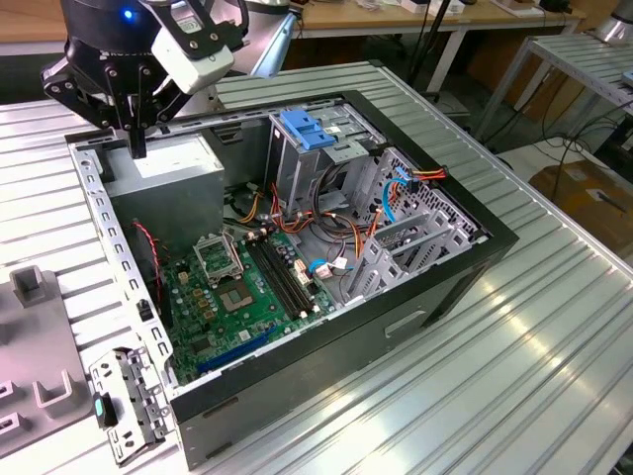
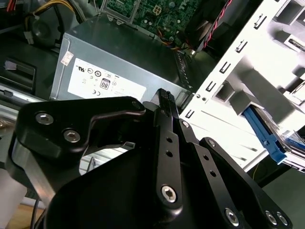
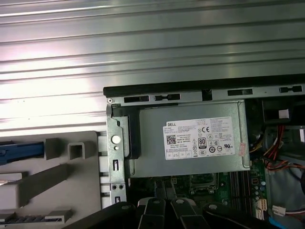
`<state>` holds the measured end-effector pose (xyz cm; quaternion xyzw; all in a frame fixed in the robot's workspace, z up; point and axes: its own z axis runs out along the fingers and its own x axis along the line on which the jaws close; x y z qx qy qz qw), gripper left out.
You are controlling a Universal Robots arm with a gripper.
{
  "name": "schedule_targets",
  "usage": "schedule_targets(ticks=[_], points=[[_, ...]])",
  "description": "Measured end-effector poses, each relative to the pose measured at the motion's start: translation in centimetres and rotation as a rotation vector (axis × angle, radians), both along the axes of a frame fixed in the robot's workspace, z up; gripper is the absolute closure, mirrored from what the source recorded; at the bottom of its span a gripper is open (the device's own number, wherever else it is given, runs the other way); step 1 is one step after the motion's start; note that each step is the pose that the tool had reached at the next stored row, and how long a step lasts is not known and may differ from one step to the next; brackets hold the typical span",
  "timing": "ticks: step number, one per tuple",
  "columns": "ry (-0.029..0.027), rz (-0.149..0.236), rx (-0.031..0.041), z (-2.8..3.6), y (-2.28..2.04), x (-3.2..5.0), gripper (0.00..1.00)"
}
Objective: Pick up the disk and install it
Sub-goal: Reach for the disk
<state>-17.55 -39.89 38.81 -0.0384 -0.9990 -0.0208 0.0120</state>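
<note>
My gripper (image 1: pixel 136 146) hangs over the back corner of the open computer case (image 1: pixel 415 327), just above the grey power supply box (image 1: pixel 176 178). Its black fingers (image 2: pixel 164 98) are pressed together with nothing between them. Of the disk I see a blue side rail (image 2: pixel 265 136) lying in a slot of the pale grey holder (image 2: pixel 248 81) beside the case; the same blue rail (image 3: pixel 18 151) appears in the first wrist view. Part of the disk's metal body also shows beside the rail. The gripper is clear of the disk, with the case wall between them.
Inside the case stand a tall metal cage with a blue handle (image 1: pixel 309 134), a green motherboard (image 1: pixel 247 287) and loose orange and blue cables (image 1: pixel 396 193). The grey holder (image 1: pixel 35 336) sits on the ribbed metal table (image 1: pixel 514 376) at the exterior view's left.
</note>
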Motion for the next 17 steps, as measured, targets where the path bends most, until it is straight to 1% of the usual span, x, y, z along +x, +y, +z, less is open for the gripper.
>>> schedule_targets(ticks=[4,17], points=[[0.0024,0.0,0.0,-0.04,0.0,-0.22,0.89],[0.0079,0.0,0.0,-0.13,0.0,-0.73,0.89]])
